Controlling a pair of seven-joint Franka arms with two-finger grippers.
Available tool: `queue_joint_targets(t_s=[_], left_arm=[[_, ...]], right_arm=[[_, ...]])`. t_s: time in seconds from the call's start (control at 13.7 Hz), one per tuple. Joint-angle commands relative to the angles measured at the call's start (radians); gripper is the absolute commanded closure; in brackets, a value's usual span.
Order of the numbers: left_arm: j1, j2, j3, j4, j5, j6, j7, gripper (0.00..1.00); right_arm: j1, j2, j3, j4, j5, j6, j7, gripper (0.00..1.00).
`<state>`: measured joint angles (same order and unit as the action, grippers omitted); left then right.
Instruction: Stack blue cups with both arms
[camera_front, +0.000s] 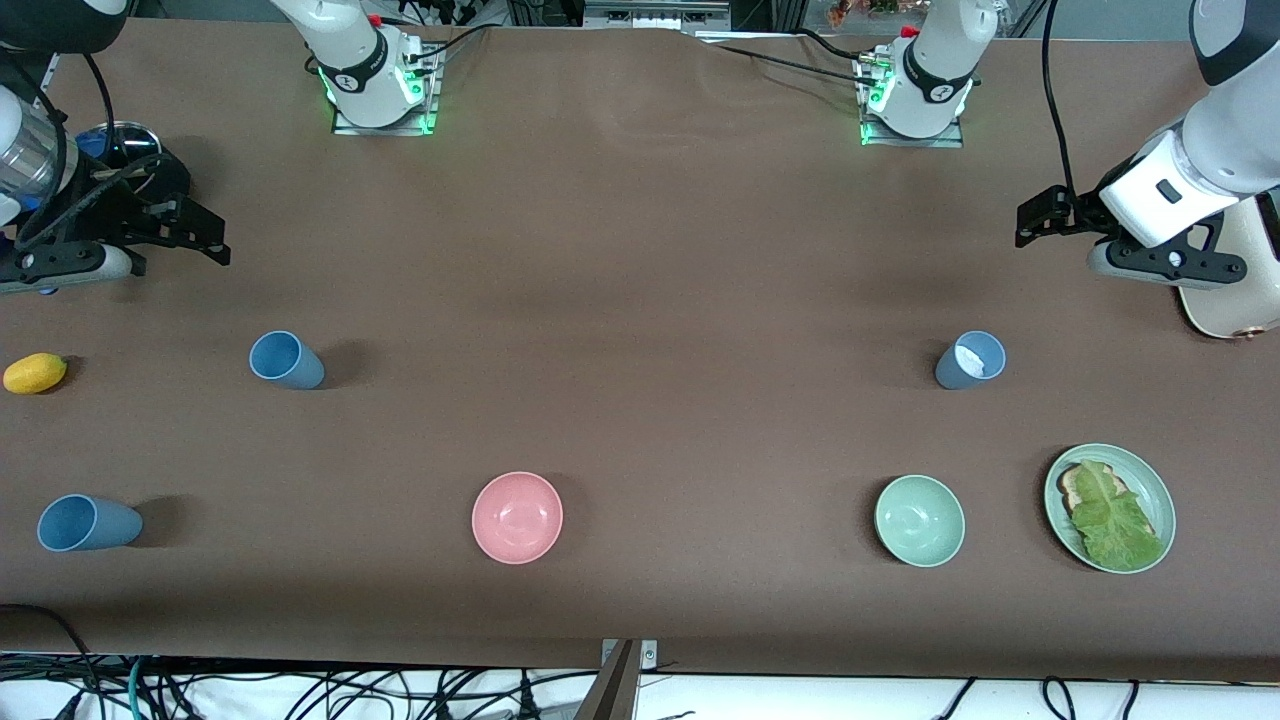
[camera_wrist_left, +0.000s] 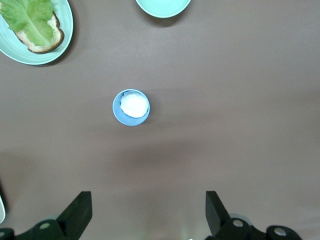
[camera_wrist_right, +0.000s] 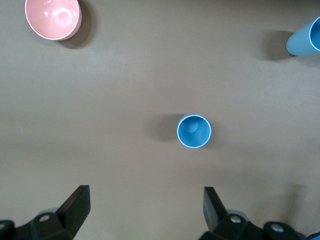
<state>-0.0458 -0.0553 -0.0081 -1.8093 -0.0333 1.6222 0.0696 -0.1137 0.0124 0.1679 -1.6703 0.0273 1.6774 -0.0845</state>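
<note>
Three blue cups stand open side up. One (camera_front: 286, 360) and another nearer the camera (camera_front: 88, 523) are toward the right arm's end. A greyer blue cup (camera_front: 970, 360) with something white inside is toward the left arm's end. My right gripper (camera_front: 215, 235) is open and empty over bare table at its end. The right wrist view shows one cup (camera_wrist_right: 194, 131) ahead of its gripper (camera_wrist_right: 145, 205) and another at the frame edge (camera_wrist_right: 305, 37). My left gripper (camera_front: 1030, 220) is open and empty over bare table. The greyer cup (camera_wrist_left: 131, 107) shows ahead of it (camera_wrist_left: 146, 210).
A pink bowl (camera_front: 517, 517) and a mint-green bowl (camera_front: 919, 520) sit near the front edge. A green plate (camera_front: 1166, 505) with bread and lettuce is beside the mint bowl. A yellow fruit (camera_front: 35, 373) lies at the right arm's end. A cream appliance (camera_front: 1235, 290) stands at the left arm's end.
</note>
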Motion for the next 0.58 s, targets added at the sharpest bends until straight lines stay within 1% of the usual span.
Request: queue_joint_targets(t_s=[0.0,0.51], left_arm=[[0.003,0.005,-0.001,0.019,-0.016,-0.024,0.01,0.0],[0.003,0.005,-0.003,0.019,-0.016,-0.024,0.01,0.0]], right_arm=[[0.005,0.021,-0.001,0.038,-0.012,-0.025,-0.001,0.0],[0.005,0.02,-0.001,0.027,-0.012,-0.033,-0.003,0.0]])
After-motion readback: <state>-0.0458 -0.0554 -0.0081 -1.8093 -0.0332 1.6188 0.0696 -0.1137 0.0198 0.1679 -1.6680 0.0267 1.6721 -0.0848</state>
